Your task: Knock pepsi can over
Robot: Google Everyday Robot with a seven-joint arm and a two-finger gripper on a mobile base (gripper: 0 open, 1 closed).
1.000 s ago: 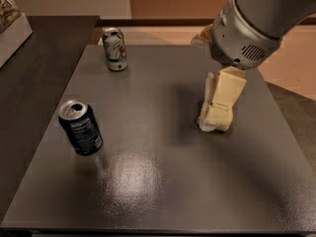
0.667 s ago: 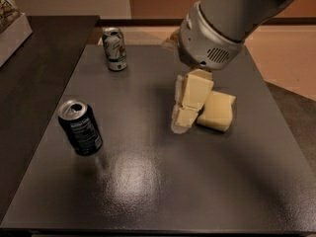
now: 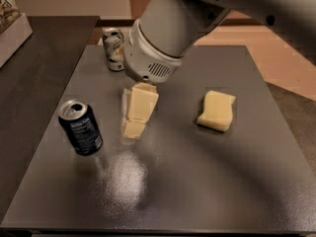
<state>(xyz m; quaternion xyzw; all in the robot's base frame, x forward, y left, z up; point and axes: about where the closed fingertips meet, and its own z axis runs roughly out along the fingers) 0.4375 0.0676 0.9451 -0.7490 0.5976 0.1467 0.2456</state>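
The pepsi can [image 3: 81, 128], dark navy with a silver top and a white text panel, stands upright at the left of the dark grey table [image 3: 197, 181]. My gripper [image 3: 134, 116] hangs from the big grey-white arm [image 3: 163, 38] near the table's middle. It points down, just right of the can and a short gap from it, not touching. Its cream fingers [image 3: 142, 105] are spread open and hold nothing.
A silver-white can [image 3: 114, 48] with green and red marks stands upright at the back left, partly behind my arm. A pale yellow sponge-like block [image 3: 216, 111] lies to the right of the gripper. A dark counter [image 3: 34, 73] adjoins the table on the left.
My arm and gripper have swung left across the table, away from the yellow block and toward the pepsi can. Both cans stand where they were.
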